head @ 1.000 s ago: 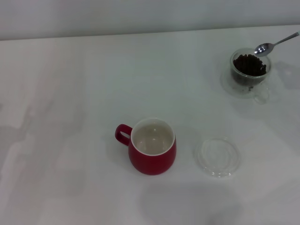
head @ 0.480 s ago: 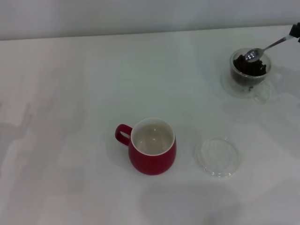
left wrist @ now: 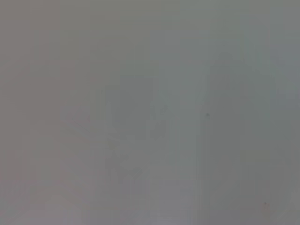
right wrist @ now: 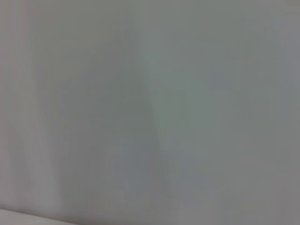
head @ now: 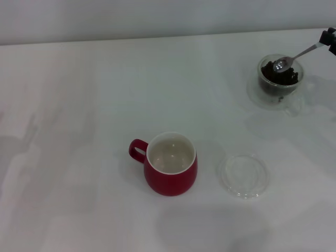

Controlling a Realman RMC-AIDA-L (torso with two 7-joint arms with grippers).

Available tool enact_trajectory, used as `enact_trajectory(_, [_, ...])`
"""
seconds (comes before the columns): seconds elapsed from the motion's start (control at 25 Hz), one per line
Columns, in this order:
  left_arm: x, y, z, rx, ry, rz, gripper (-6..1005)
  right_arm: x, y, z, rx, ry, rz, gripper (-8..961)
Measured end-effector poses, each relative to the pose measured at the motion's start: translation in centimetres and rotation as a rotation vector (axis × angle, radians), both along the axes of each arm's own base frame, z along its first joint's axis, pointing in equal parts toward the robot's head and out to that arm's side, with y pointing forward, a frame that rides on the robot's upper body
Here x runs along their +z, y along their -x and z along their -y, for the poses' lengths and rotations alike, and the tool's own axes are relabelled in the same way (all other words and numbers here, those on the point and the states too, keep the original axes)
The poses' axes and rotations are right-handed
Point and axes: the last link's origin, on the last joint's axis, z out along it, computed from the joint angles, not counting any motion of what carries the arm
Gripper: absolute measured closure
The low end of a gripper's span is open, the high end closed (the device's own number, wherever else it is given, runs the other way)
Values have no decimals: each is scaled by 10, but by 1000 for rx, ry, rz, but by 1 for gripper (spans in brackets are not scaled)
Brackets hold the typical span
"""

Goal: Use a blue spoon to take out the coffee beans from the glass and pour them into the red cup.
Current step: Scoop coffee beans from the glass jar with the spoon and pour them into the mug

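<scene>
the table lies bare across its left and far middle. the red cup stands near the front centre, a glass dish just beside it on the right. the glass blocks the far right corner, a spoon slanting over its rim.

White tabletop fills view; pale grey wall behind far edge.

A flat clear glass dish lies on the white table, near its front edge.
</scene>
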Motion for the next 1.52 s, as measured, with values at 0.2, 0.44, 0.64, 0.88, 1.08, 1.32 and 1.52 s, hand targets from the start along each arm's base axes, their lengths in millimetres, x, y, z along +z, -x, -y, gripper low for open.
enact_trajectory(0.2, [0, -1, -2, -1, 2, -4, 225, 3, -6, 0, -32, -25, 18, 808])
enact_trajectory(0.44, [0, -2, -5, -7, 2, -4, 225, 3, -10, 0, -50, -33, 31, 806])
enact_trajectory(0.64, [-1, -3, -9, 0, 11, -7, 224, 2, -12, -1, -58, -40, 53, 805])
enact_trajectory(0.88, [-1, -5, -12, -5, 13, -10, 224, -7, -9, -2, -35, -29, 76, 803])
enact_trajectory(1.08, [-1, -5, -14, -7, 13, -11, 225, -17, -4, -4, -23, 5, 70, 802])
enact_trajectory(1.32, [-2, -6, -17, -5, 18, -13, 225, -26, -6, -5, -77, 19, 38, 801])
enact_trajectory(1.52, [-2, -6, -17, -3, 19, -14, 225, -28, -15, -7, -172, 22, -9, 799])
